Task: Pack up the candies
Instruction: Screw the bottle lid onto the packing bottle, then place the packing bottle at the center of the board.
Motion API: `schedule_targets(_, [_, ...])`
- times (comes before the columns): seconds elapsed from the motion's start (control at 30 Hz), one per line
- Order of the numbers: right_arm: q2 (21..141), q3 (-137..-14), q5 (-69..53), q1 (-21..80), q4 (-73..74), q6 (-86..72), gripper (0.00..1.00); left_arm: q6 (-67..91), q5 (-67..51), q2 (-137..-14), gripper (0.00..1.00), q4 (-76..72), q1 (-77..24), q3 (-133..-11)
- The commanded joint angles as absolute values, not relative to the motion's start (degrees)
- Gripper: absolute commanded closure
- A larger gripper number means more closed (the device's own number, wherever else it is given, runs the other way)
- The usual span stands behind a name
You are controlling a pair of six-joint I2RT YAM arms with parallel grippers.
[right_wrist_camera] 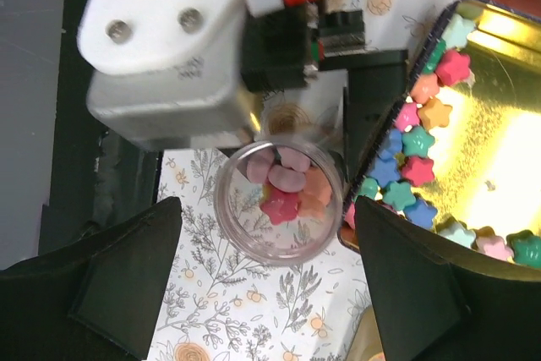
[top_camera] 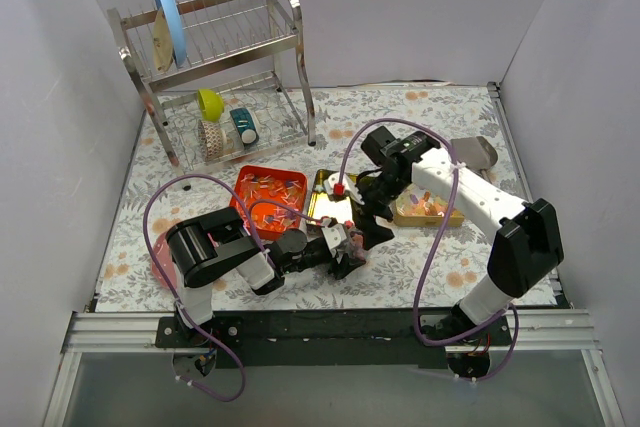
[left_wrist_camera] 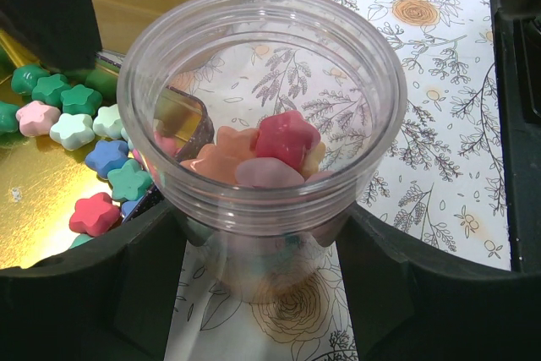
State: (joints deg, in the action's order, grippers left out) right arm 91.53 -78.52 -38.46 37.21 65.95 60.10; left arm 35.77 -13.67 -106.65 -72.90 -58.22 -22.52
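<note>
Left claw (left_wrist_camera: 262, 230) clamps the jar (left_wrist_camera: 387, 95) of candies (left_wrist_camera: 286, 139); right claw (right_wrist_camera: 266, 213) apparently gapes empty.

My end effector (left_wrist_camera: 270, 264) grips a clear jar (left_wrist_camera: 262, 82) with star candies (left_wrist_camera: 283, 145) inside. Loose candies (left_wrist_camera: 80, 124) lie on a gold tray (left_wrist_camera: 34, 200) just beside it.

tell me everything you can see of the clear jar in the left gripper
The clear jar is a round, lidless, transparent container, plastic by its look, with a ridged wide mouth. It stands upright on the floral table cover, clamped low between the black fingers of the left gripper, close beside the gold tray. A small heap of star-shaped candies, red, orange and pink, lies at its bottom, leaving it mostly unfilled.
</note>
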Motion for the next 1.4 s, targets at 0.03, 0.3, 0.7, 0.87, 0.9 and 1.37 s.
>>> schedule_targets(0.03, [89.9,-76.6,-40.8,38.7,67.3,62.1,0.10,36.3,-10.4,-110.0,1.00,-57.9,-57.4,-20.4])
schedule_targets(0.3, [86.8,-73.1,-38.9,38.7,67.7,61.4,0.10,36.4,-10.3,-110.3,1.00,-58.0,-57.4,-20.6])
schedule_targets(0.7, [83.7,-69.1,-37.2,38.7,67.0,60.0,0.10,36.5,-10.5,-110.6,1.00,-57.9,-57.4,-20.7])
schedule_targets(0.87, [84.2,-68.7,-36.7,38.7,66.4,59.9,0.10,36.4,-10.4,-110.5,1.00,-58.0,-57.4,-20.7])
schedule_targets(0.9, [84.1,-68.4,-36.5,38.7,66.4,59.9,0.10,36.3,-10.4,-110.5,1.00,-58.0,-57.4,-20.7])
schedule_targets(1.37, [80.9,-63.4,-35.3,38.7,66.2,57.7,0.09,36.5,-10.8,-110.7,1.00,-58.5,-57.4,-20.7])
